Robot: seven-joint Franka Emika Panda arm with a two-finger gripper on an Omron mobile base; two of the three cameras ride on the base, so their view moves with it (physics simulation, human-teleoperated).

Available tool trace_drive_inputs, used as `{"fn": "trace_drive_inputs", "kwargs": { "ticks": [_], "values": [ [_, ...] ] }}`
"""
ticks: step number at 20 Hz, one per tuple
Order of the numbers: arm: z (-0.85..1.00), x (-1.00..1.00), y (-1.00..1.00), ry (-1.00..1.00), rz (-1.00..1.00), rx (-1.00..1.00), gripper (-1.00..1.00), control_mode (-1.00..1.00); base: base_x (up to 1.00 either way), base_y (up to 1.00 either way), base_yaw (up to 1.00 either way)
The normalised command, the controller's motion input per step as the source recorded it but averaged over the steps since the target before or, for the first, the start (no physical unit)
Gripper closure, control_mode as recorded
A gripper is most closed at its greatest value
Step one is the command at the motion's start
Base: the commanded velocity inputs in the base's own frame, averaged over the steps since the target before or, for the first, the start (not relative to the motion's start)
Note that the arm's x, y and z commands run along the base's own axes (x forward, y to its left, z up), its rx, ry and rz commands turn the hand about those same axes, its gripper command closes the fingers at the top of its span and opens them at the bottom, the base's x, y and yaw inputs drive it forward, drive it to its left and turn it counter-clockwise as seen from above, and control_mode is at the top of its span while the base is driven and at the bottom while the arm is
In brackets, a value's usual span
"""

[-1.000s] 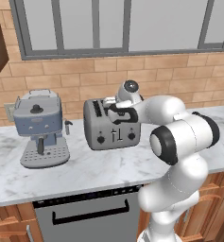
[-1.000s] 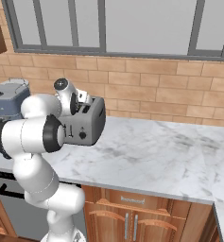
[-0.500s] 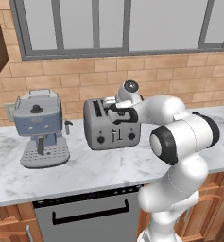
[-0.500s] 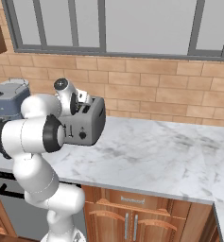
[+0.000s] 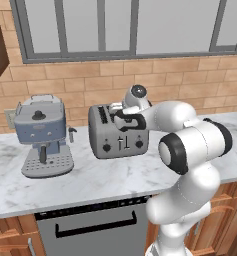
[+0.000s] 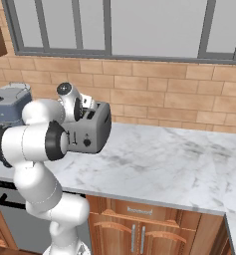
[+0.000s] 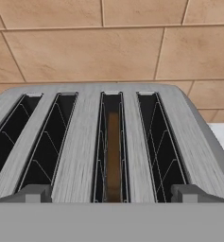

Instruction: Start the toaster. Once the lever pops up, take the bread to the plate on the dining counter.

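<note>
The grey four-slot toaster (image 5: 118, 134) stands on the marble worktop against the brick wall; it is also seen from its side (image 6: 93, 128). In the hand view I look down into its slots (image 7: 80, 142). The bread (image 7: 113, 158), a thin brown slice, sits deep in the third slot from the left. My gripper (image 7: 112, 195) hovers just above the toaster's top, open wide, with its fingertips (image 7: 34, 194) astride the bread's slot and nothing between them. My hand (image 5: 124, 114) is over the toaster's right half. The plate and the dining counter are out of view.
A blue-grey espresso machine (image 5: 41, 135) stands left of the toaster. The marble worktop (image 6: 164, 162) stretches to the right. Below are a dishwasher front (image 5: 92, 227) and wooden cabinets (image 6: 139, 231). Windows run above the brick wall.
</note>
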Motion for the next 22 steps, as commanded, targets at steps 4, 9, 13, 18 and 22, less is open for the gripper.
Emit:
{"fn": "trace_drive_inputs", "kwargs": {
  "ticks": [4, 9, 13, 18, 22],
  "values": [
    [0.00, 0.00, 0.00, 0.00, 0.00, 0.00, -1.00, -1.00, 0.00, 0.00, 0.00],
    [0.00, 0.00, 0.00, 0.00, 0.00, 0.00, -1.00, -1.00, 0.00, 0.00, 0.00],
    [0.00, 0.00, 0.00, 0.00, 0.00, 0.00, -1.00, -1.00, 0.00, 0.00, 0.00],
    [0.00, 0.00, 0.00, 0.00, 0.00, 0.00, -1.00, -1.00, 0.00, 0.00, 0.00],
    [0.00, 0.00, 0.00, 0.00, 0.00, 0.00, -1.00, -1.00, 0.00, 0.00, 0.00]
  ]
}}
